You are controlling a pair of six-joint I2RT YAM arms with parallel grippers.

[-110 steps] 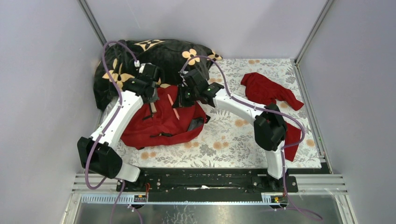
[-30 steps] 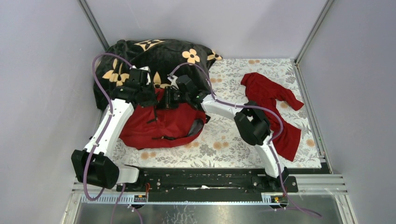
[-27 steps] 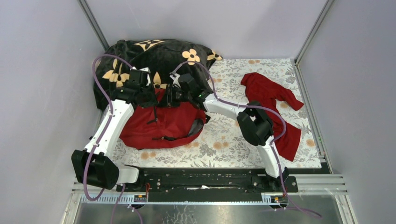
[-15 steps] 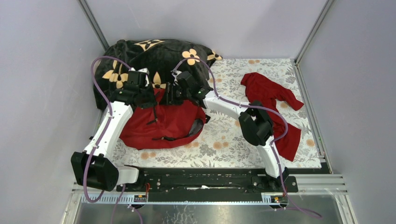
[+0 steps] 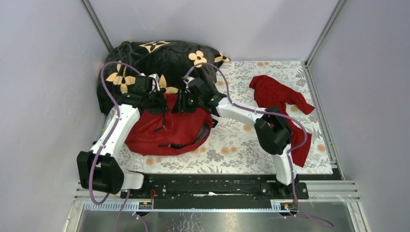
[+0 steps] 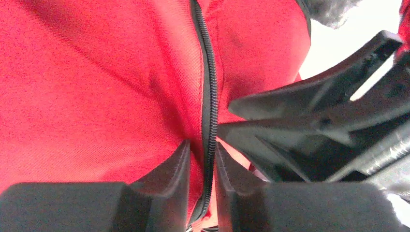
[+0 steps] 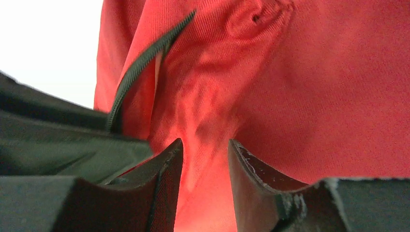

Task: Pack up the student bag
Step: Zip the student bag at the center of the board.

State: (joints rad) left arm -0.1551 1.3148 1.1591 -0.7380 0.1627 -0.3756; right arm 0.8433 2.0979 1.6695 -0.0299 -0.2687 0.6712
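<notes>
The student bag (image 5: pixel 169 128), a dark-red backpack, lies flat at the left of the mat. Both grippers meet at its far top edge. My left gripper (image 5: pixel 162 101) stands over the black zipper line (image 6: pixel 209 111). Its jaws (image 6: pixel 202 152) are a narrow gap apart, with the zipper running between them and a sliver of light beside it. My right gripper (image 5: pixel 180 103) faces it from the right. Its jaws (image 7: pixel 205 154) stand apart over a raised fold of the bag's red cloth (image 7: pixel 212 101), which they do not pinch. The right gripper's black fingers (image 6: pixel 314 121) show in the left wrist view.
A black plush blanket with orange flowers (image 5: pixel 159 58) is heaped behind the bag in the far left corner. A limp red garment (image 5: pixel 278 94) lies at the right and runs under the right arm's elbow (image 5: pixel 275 133). Grey walls stand close at the left, right and far sides.
Both grippers have drifted slightly right and nearer along the bag's top edge. The right elbow has swung right. The bag's far edge has dropped a little.
</notes>
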